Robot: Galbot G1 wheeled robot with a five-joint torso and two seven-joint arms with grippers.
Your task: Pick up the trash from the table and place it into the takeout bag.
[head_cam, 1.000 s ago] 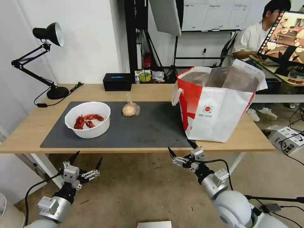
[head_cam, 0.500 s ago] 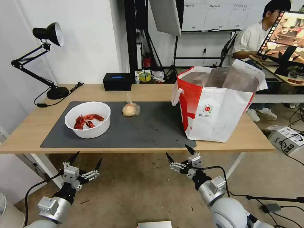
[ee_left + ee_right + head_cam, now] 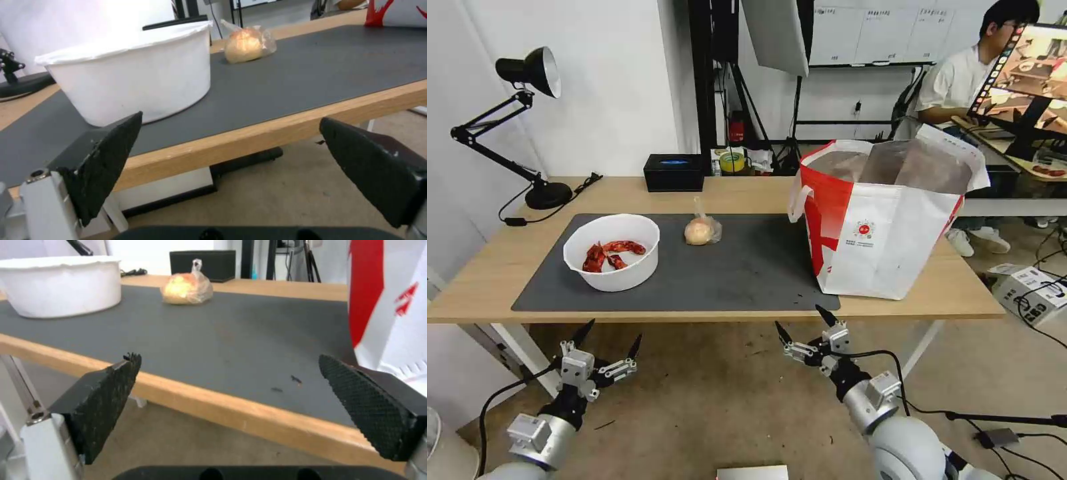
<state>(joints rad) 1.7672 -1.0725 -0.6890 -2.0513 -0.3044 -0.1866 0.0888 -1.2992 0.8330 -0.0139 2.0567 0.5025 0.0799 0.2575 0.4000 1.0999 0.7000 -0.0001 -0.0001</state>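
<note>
White wall [image 3: 614,87] fills the left back of my view, plain and evenly lit. Floor [image 3: 720,393] in front of me is worn brownish concrete with scuffs and small bits of debris. Black desk lamp [image 3: 527,73] with jointed arm stands at the far left corner, cord trailing. Black rectangular box [image 3: 674,172] sits at the far edge. Behind it, a dark pillar [image 3: 714,73], light stands and tripod legs [image 3: 790,143]. Whiteboard [image 3: 867,33] on the back wall. Second desk [image 3: 1014,200] far right carries a monitor [image 3: 1027,67]. White boxes [image 3: 1030,290] and cables on the floor at right
</note>
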